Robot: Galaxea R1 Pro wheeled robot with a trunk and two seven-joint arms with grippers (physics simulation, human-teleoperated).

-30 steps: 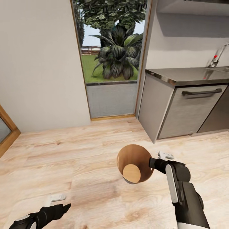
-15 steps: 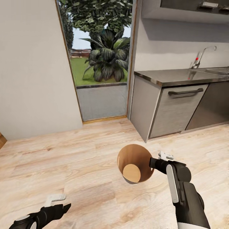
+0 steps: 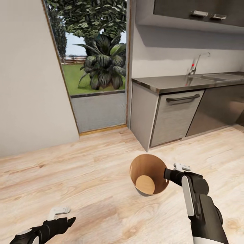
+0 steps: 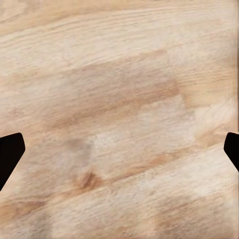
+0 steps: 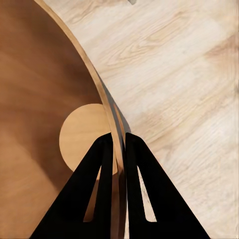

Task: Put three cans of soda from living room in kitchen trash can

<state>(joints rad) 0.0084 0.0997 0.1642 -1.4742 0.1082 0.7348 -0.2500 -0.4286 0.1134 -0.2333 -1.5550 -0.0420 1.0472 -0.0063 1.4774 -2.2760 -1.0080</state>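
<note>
1. i'm in the kitchen (image 3: 189,101), looking down over both arms at a pale wood floor (image 3: 84,176).
2. the tash can (image 3: 149,175) is held up off the floor just in front of me, a little right of centre, dark outside and tan wood inside, with its round bottom disc in sight.
3. the right gripper (image 3: 168,175) is at the can's right rim; in the right wrist view the right gripper (image 5: 117,142) has one finger inside the wall and one outside, drawn in narrow on the rim of the tash can (image 5: 45,99).
4. the can looks tilted toward me in the head view, its mouth facing up and near.
5. the left gripper (image 3: 61,217) hangs low at the near left, well apart from the can; in the left wrist view the left gripper (image 4: 119,149) has its dark fingertips (image 4: 9,152) at opposite edges with bare floor between, so it is spread wide and holds nothing.
6. far right stands the grey bench (image 3: 183,81) with a sink (image 3: 217,77) and tap (image 3: 196,62), grey cabinets (image 3: 173,117) under it and a dark wall cabinet (image 3: 200,12) above.
7. far left of the bench, a wood-framed glass door (image 3: 95,67) looks out on leafy plants (image 3: 101,67) and grass.
</note>
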